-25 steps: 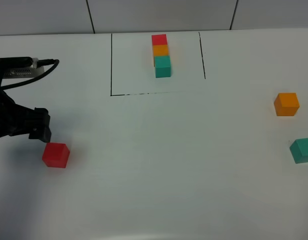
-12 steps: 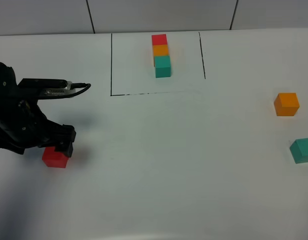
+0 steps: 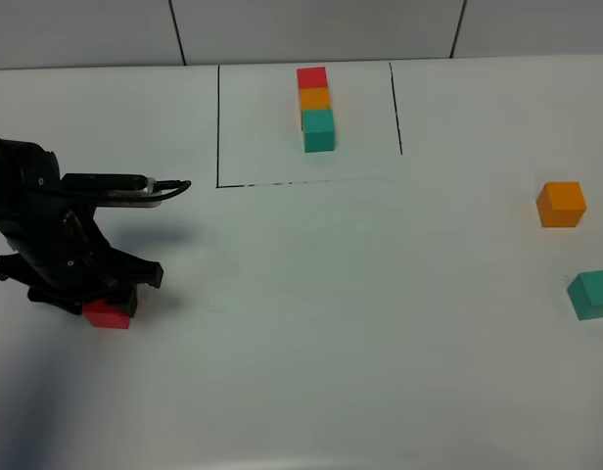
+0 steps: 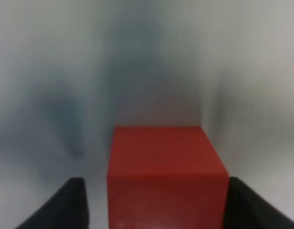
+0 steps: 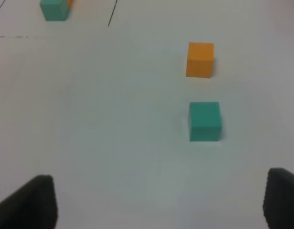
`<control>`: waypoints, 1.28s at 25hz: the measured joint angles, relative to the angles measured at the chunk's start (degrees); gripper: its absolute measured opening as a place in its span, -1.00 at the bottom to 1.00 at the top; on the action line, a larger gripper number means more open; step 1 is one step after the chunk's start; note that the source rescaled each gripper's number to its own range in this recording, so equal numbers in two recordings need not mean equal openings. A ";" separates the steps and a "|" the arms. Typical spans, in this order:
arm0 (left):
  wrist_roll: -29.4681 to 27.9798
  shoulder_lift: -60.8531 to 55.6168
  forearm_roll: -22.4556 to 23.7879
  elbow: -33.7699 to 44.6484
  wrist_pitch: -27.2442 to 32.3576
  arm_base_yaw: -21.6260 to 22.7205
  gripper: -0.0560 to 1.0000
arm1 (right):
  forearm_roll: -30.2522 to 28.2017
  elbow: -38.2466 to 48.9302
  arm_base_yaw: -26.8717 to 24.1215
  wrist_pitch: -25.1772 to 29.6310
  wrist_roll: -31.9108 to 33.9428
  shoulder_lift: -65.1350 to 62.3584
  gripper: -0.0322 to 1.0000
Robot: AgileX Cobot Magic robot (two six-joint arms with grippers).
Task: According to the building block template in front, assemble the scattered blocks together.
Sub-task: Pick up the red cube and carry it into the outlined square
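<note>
A small matte red cube (image 3: 106, 315) sits near the left edge of the white worktop (image 3: 331, 323), and the left claw (image 3: 114, 297) is down over it, hiding most of it from the high camera. In the left wrist view the cube fills the space between the two black fingers (image 4: 66, 205). One finger lies against the cube's side, while a thin strip of worktop shows between the other finger and the cube. I cannot tell whether the claw is actually gripping it.

The right claw (image 5: 159, 193) stands wide open with nothing between its fingers, above bare worktop. Ahead of it lie the small matte orange cube (image 3: 561, 204) and the small matte teal-green cube (image 3: 593, 294). They are near each other but apart, close to the right edge, with the teal-green one nearer the front.

The building block template (image 3: 316, 108), a joined row of red, orange and teal-green cubes, rests at the back of the worktop inside a thin black outline (image 3: 218, 127). Its red end is farthest back. It is well apart from all three loose cubes.
</note>
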 joint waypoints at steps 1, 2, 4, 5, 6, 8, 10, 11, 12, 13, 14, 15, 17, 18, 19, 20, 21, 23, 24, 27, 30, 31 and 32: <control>0.00 0.00 -0.11 0.00 0.04 0.00 -0.89 | 0.00 0.00 0.00 0.00 0.00 0.00 0.51; 0.05 0.00 -0.11 0.00 0.07 0.00 -0.86 | 0.00 0.00 0.00 0.00 0.00 0.00 0.51; 0.23 0.00 -0.11 -0.08 0.48 0.00 -0.86 | 0.00 0.00 0.00 0.00 0.00 0.00 0.51; 0.66 0.00 -0.11 -0.30 1.45 0.00 -0.86 | 0.00 0.00 0.00 0.00 0.00 0.00 0.51; 1.51 0.05 -0.11 -0.79 2.67 0.00 -0.86 | 0.00 0.00 0.00 0.00 0.00 0.00 0.51; 4.46 0.05 -0.11 -2.54 5.93 -0.01 -0.86 | 0.00 0.00 0.00 0.00 0.00 0.00 0.51; 8.55 0.06 -0.05 -4.82 8.58 -0.37 -0.86 | 0.00 0.00 0.00 0.00 0.00 0.00 0.51; 10.34 0.06 0.10 -6.26 9.88 -0.71 -0.86 | 0.00 0.00 0.00 0.00 0.00 0.00 0.51; 12.68 0.06 0.30 -7.48 11.09 -1.27 -0.86 | 0.00 0.00 0.00 0.00 0.00 0.00 0.51; 15.20 0.11 0.42 -8.98 11.86 -1.95 -0.86 | 0.00 0.00 0.00 0.00 0.00 0.00 0.51; 17.85 0.16 0.82 -10.55 12.65 -2.71 -0.86 | 0.07 0.00 0.00 0.00 0.00 0.00 0.51; 20.07 0.40 0.82 -12.27 13.62 -3.45 -0.86 | 0.07 0.00 0.00 0.00 0.00 0.00 0.51; 25.04 1.41 1.19 -15.74 15.46 -5.57 -0.86 | 0.07 0.00 0.00 0.00 0.00 0.00 0.51; 26.80 2.35 1.39 -17.82 16.74 -6.54 -0.86 | 0.07 0.00 0.00 0.00 0.00 0.00 0.51; 28.67 3.51 1.39 -19.68 18.14 -7.73 -0.86 | 0.07 0.00 0.00 0.00 0.00 0.00 0.51; 30.22 4.84 1.52 -22.08 19.32 -8.92 -0.86 | 0.07 0.00 0.00 0.00 0.00 0.00 0.51; 31.58 6.05 1.78 -24.58 20.72 -10.11 -0.86 | 0.07 0.00 0.00 0.00 0.00 0.00 0.51; 33.27 9.19 2.83 -29.50 23.28 -12.31 -0.86 | 0.13 0.00 0.00 0.00 0.00 0.00 0.51; 33.78 10.90 3.75 -32.41 24.34 -13.51 -0.86 | 0.13 0.00 0.00 0.00 0.00 0.00 0.51; 35.43 16.14 6.48 -41.05 28.09 -16.67 -0.86 | 0.13 0.00 0.00 0.00 0.00 0.00 0.51; 39.77 21.12 7.24 -48.95 31.90 -19.46 -0.86 | 0.13 0.00 0.00 0.00 0.00 0.00 0.51; 41.30 22.78 7.36 -51.35 32.57 -20.32 -0.86 | 0.13 0.00 0.00 0.00 0.00 0.00 0.51; 42.56 24.03 7.36 -53.49 33.13 -21.02 -0.86 | 0.13 0.02 0.00 0.00 0.00 0.00 0.51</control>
